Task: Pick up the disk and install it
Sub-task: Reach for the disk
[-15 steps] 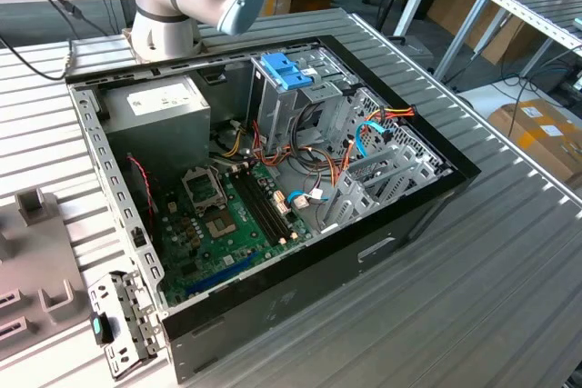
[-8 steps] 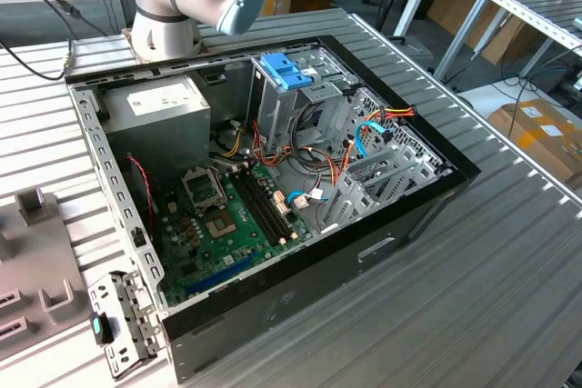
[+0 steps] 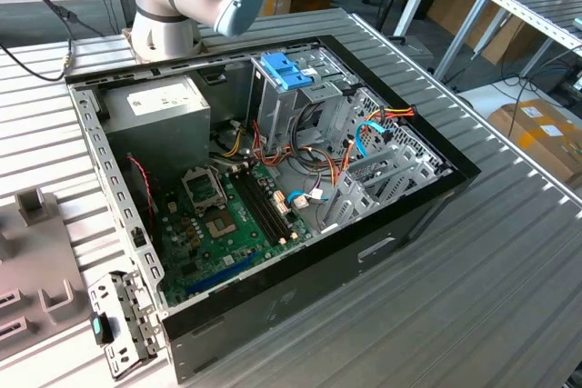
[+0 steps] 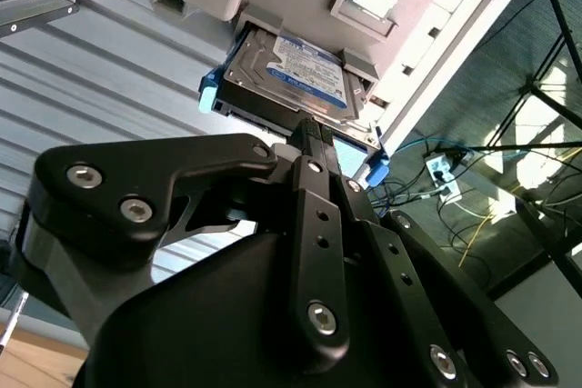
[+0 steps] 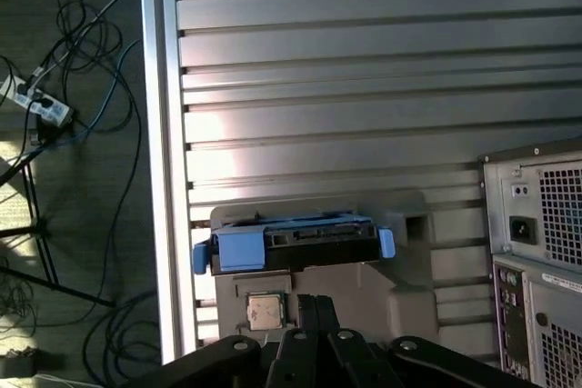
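1. The disk (image 4: 286,70) stands upright, label facing sideways, in a pocket of the grey holder tray (image 5: 409,288). Its light-blue rail ends poke out past the pocket on both sides.
2. The gripper (image 4: 309,129) hangs over the tray at the disk's nearer edge. It is closed, holding nothing.
3. The table's edge rail (image 5: 164,134) runs just beside the tray. The computer case (image 5: 536,261) stands near the tray's other side, apart from it. Bare ribbed tabletop (image 5: 318,70) lies beyond the tray.
4. The second wrist view shows the disk's label. The first wrist view shows its connector edge and a processor chip (image 5: 264,311) in the tray beside the disk.
5. The exterior view shows the case open-topped.
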